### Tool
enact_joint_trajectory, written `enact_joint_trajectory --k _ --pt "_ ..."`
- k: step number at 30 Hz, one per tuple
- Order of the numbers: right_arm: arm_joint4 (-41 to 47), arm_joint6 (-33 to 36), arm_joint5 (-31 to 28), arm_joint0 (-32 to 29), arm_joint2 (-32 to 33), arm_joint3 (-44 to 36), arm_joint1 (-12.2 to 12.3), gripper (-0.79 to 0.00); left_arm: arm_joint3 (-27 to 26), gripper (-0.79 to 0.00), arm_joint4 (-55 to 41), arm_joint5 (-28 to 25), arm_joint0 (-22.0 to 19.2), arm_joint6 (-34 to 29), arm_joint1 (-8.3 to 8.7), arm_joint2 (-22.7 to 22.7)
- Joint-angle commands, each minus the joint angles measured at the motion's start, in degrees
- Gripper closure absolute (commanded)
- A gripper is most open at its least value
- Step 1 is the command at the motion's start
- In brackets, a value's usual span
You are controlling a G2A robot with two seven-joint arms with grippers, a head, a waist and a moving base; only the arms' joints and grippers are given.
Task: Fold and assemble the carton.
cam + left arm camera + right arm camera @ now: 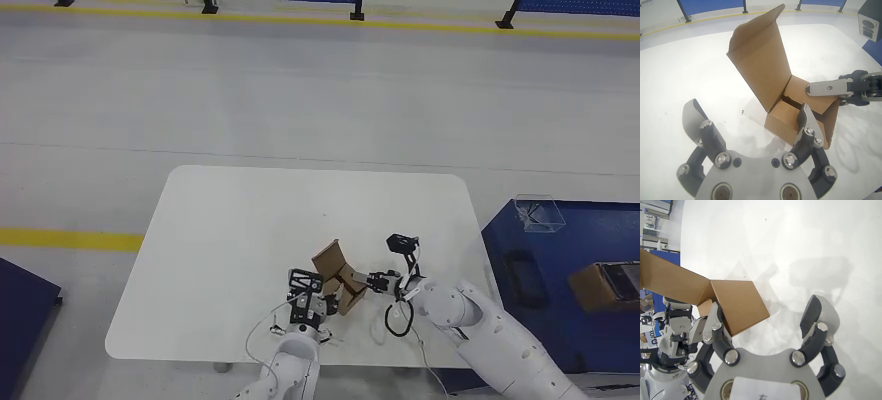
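On one white tabletop (677,75) stands one brown carton (761,72), lid raised, between two hands: left hand (749,104) and right hand (764,302), both wide open, clasping nothing.

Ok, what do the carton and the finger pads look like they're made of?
Carton: brown cardboard with a matte finish, likely corrugated, since the raised flap's cut edge looks wavy. Finger pads: black, dull and ribbed, probably rubber.
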Motion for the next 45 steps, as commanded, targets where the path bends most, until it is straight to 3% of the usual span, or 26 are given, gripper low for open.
enact_joint_trajectory --k 1,6,18,21,25,30,35,41,45 --pt "-0.2 0.2 -0.1 0.0 0.2 0.0 -0.2 -0.785 0.4 -0.785 -0.5 0.2 -0.1 -0.5 -0.18 -0.4" --pt "-0.8 0.7 -0.3 -0.2 1.2 -0.3 -0.4 -0.785 0.6 -0.785 -2.8 -0.7 0.0 -1.5 -0.69 -1.0" --pt "1.7 0.4 -2.5 -1.4 7.1 -0.8 -0.2 -0.785 -4.8 -0.785 -8.2 -14.6 3.8 7.1 0.33 -6.8" --pt "3.7 2.3 -3.7 -2.3 10.0 -1.5 0.3 -0.785 -5.7 -0.785 -12.0 -21.4 4.0 8.0 0.84 -9.6" --pt "3.9 6.8 -5.2 -4.2 13.8 -2.3 1.3 -0.785 -4.5 -0.785 -19.3 -34.7 2.3 6.9 1.69 -14.1" --pt "-0.6 10.2 -7.1 -7.1 16.7 -3.2 2.5 -0.785 -2.2 -0.785 -26.9 -47.5 -0.7 2.2 2.69 -19.0" --pt "-3.6 13.1 -6.8 -8.8 16.8 -4.2 2.8 -0.785 0.4 -0.785 -35.3 -59.1 -4.0 -6.3 3.40 -20.8" --pt "-4.9 14.7 -5.4 -9.0 15.5 -5.1 2.4 -0.785 4.3 -0.785 -43.4 -65.2 -8.4 -15.4 3.76 -20.5" --pt "-6.3 14.3 -4.8 -8.7 14.5 -5.0 2.0 -0.785 7.5 -0.785 -47.0 -65.3 -11.3 -19.2 3.72 -19.6"
